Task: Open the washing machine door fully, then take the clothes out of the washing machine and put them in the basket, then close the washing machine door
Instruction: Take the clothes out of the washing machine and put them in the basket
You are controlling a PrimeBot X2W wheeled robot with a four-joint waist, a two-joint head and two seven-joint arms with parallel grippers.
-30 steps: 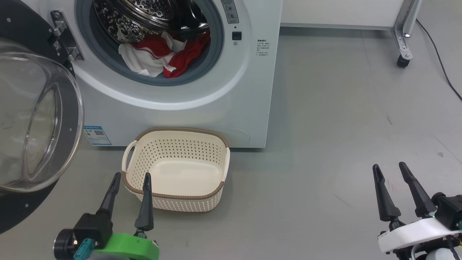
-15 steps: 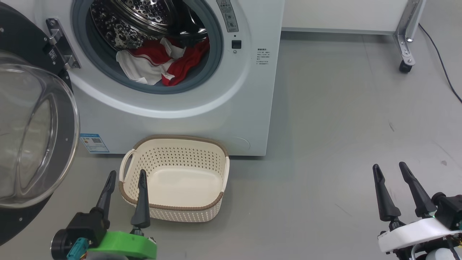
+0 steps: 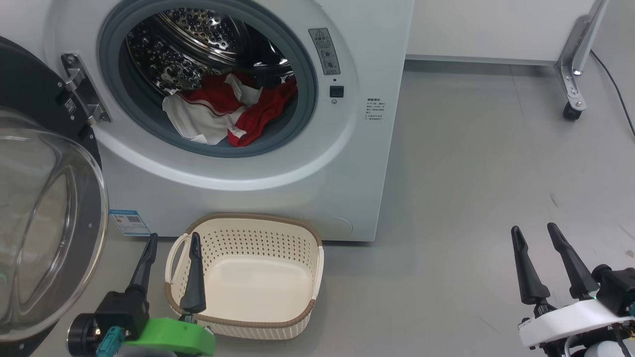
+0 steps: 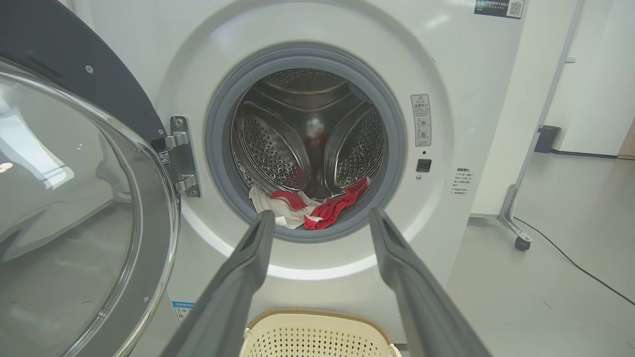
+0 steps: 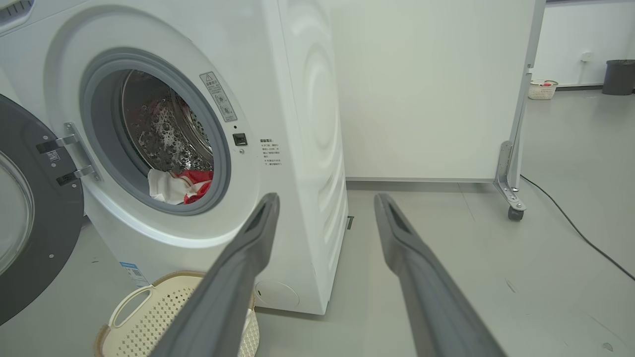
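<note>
The white washing machine (image 3: 278,188) stands ahead with its round door (image 3: 44,233) swung wide to the left on its hinge. Red and white clothes (image 3: 228,116) lie at the bottom of the steel drum, also seen as clothes (image 4: 310,208) and clothes (image 5: 178,187). The cream basket (image 3: 292,322) sits empty on the floor before the machine. My left gripper (image 3: 171,239) is open, low at the basket's left handle, its fingers (image 4: 243,277) aimed at the porthole. Far to the right my right gripper (image 3: 535,230) is open over bare floor, holding nothing.
A white panel on a metal leg with a caster (image 3: 571,111) stands at the back right, and a black cable (image 3: 620,99) runs along the floor beside it. A small basket (image 5: 541,89) and a dark bin (image 5: 617,77) stand far off. Grey floor spreads to the machine's right.
The head view has shifted, so machine and basket sit lower in the picture and more of the drum shows. The left gripper has risen slightly. The right gripper has risen slightly too.
</note>
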